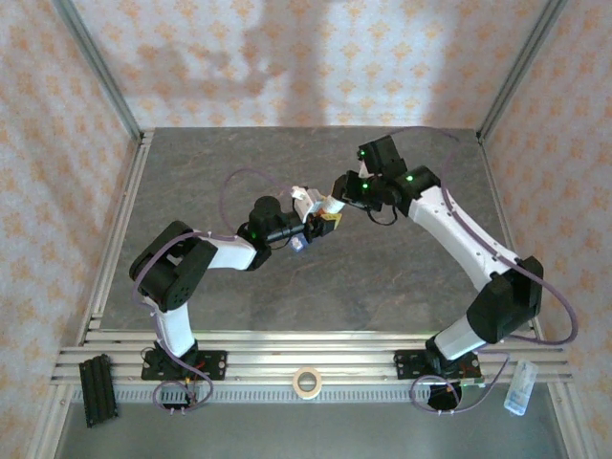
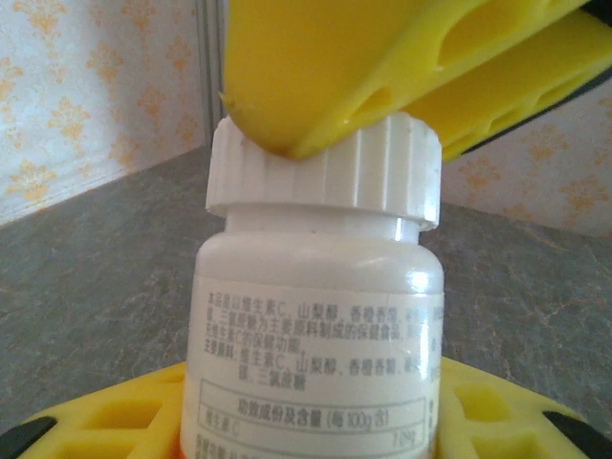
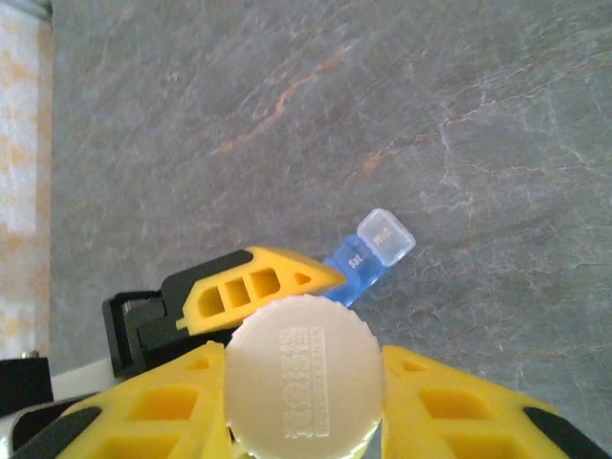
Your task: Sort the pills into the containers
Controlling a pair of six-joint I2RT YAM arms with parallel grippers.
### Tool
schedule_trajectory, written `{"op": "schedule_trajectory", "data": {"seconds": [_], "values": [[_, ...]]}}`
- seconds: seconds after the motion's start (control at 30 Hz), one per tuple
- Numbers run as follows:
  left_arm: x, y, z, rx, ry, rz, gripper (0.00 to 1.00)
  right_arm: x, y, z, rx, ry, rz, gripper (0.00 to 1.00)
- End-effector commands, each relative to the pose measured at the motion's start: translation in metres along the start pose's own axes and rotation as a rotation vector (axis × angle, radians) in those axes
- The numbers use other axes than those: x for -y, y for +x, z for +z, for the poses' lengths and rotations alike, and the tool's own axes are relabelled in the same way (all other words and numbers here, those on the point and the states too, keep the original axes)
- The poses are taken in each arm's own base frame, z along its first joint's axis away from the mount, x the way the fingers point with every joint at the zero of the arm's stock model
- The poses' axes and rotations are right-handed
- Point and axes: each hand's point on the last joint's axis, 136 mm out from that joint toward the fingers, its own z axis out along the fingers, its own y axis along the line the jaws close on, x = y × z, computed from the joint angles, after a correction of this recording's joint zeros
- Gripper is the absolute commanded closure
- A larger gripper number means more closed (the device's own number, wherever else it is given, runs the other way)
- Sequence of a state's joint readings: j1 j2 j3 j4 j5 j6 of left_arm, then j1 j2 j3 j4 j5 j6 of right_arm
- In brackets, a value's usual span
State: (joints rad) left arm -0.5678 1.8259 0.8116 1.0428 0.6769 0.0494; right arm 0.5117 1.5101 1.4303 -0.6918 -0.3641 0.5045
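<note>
A white pill bottle (image 2: pixel 316 316) with a ribbed cap (image 3: pixel 304 378) is held in the air between both arms. My left gripper (image 2: pixel 316 426) is shut on the bottle's body, its yellow fingers (image 2: pixel 120 421) at either side. From above, my right gripper (image 3: pixel 304 387) is opening around the cap, yellow fingers (image 3: pixel 449 402) at both sides. The containers (image 3: pixel 371 251), a blue strip with a clear end box, lie on the grey table just beyond the cap; the strip (image 1: pixel 298 245) sits under the left gripper (image 1: pixel 318 226). No pills are visible.
A tape roll (image 1: pixel 306 382), a black block (image 1: pixel 97 388) and a clear plastic piece (image 1: pixel 517 387) lie on the rail shelf by the arm bases. Patterned walls and metal posts (image 1: pixel 96 67) enclose the grey table (image 1: pixel 316 287).
</note>
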Motion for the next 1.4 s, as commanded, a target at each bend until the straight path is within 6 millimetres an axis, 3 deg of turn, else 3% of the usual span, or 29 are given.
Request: {"op": "schedule_trajectory", "data": {"seconds": [0.0,0.23,0.33,0.5,0.7,1.37], "values": [[0.008,-0.053,-0.002,0.17,0.03,0.088,1.0,0.004,-0.011,0.004,0.086,0.04,0.13,0.59],[0.008,-0.049,-0.001,0.165,0.028,0.084,1.0,0.003,-0.039,-0.03,0.12,0.047,0.06,0.32],[0.008,-0.049,-0.001,0.169,0.029,0.083,1.0,0.007,-0.048,-0.046,0.143,0.045,0.022,0.26],[0.008,-0.049,-0.001,0.168,0.031,0.085,1.0,0.002,-0.05,-0.053,0.103,-0.02,-0.146,0.25],[0.009,-0.049,-0.002,0.168,0.036,0.085,1.0,-0.003,-0.027,-0.041,-0.041,-0.077,-0.376,0.23],[0.009,-0.049,-0.001,0.168,0.038,0.085,1.0,-0.019,-0.012,-0.026,-0.128,-0.181,-0.367,0.28]]}}
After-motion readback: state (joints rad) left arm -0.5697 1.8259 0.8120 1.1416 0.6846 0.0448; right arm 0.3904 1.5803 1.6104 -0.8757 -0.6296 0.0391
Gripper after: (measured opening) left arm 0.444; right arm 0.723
